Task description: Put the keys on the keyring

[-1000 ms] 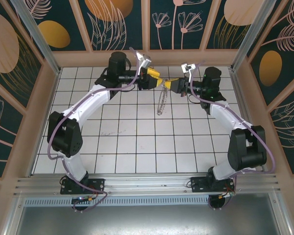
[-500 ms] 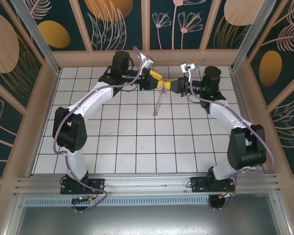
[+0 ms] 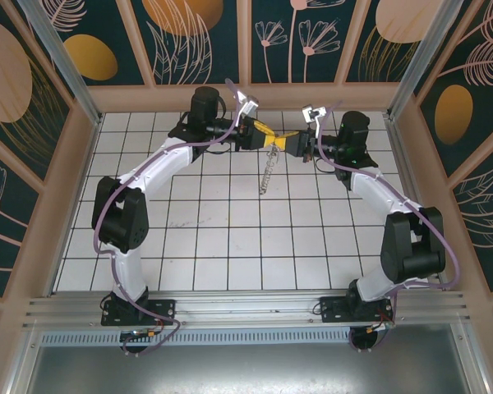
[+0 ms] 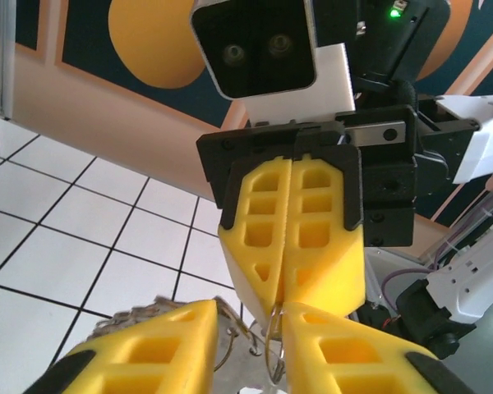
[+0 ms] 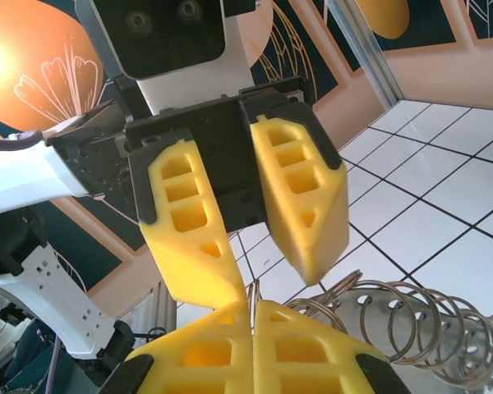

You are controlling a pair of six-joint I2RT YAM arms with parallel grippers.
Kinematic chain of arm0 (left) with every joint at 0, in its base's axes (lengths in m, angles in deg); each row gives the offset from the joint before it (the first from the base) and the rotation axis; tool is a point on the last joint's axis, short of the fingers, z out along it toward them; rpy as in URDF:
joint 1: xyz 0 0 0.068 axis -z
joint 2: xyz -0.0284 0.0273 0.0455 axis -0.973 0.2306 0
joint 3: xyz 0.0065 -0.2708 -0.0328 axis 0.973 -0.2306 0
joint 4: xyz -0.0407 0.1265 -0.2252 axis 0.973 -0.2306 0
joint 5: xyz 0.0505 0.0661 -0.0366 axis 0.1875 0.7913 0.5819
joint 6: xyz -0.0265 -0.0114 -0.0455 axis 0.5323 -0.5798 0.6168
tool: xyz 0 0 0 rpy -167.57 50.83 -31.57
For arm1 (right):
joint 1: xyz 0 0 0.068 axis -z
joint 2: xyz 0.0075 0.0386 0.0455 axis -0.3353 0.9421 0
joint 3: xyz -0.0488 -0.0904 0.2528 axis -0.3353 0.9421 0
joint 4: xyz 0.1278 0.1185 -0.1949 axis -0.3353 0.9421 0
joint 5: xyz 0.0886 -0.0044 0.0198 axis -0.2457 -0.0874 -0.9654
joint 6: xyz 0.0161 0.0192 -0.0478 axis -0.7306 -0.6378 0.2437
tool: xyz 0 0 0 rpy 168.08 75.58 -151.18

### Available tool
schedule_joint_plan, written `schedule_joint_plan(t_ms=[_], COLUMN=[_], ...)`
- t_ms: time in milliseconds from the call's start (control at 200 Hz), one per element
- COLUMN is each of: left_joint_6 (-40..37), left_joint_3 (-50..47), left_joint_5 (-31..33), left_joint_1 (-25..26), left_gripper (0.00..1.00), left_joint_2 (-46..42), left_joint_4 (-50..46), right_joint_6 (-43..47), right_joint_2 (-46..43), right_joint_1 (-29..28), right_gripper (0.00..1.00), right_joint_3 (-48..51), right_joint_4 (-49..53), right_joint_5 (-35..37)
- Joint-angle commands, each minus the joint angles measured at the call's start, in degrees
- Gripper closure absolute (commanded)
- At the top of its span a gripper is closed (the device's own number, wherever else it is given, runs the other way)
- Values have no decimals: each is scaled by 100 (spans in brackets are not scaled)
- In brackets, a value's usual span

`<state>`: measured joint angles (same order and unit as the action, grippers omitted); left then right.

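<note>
Your right end effector (image 5: 251,318) stays clenched on the wire of the keyring (image 5: 394,320), which hangs above the surface (image 3: 230,246) near the middle of its far edge. Your left end effector (image 4: 251,332) has just narrowed around that wire, but a gap remains, so it has no firm hold yet. I cannot make out the keys, and threading looks unfinished.

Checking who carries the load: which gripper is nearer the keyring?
Right. The right gripper is shut on the keyring, which hangs from it. The left gripper faces it, open, with a finger on either side of the ring's wire.
</note>
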<state>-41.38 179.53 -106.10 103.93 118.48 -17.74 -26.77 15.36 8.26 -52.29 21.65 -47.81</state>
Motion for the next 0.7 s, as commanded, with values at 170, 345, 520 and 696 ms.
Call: schedule_joint_plan(t_ms=[170,345,520,696], left_joint_6=[194,68,-57,275], left_joint_3=[26,-110,-130,-110], left_joint_5=[-420,-410,-301,-338], left_joint_1=[-37,-39,-38,-37], left_gripper=[74,68,65,72], left_joint_2=[115,54,80,134], left_joint_4=[375,278,152,553], right_joint_6=[-22,-22,-47,-51], right_joint_2=[59,44,-15,8], right_joint_1=[34,60,94,94], right_gripper=[100,100,100,100], right_joint_3=[-284,-286,-275,-302], right_joint_4=[-393,-378,-387,-377], right_joint_5=[-85,-49,-47,-79])
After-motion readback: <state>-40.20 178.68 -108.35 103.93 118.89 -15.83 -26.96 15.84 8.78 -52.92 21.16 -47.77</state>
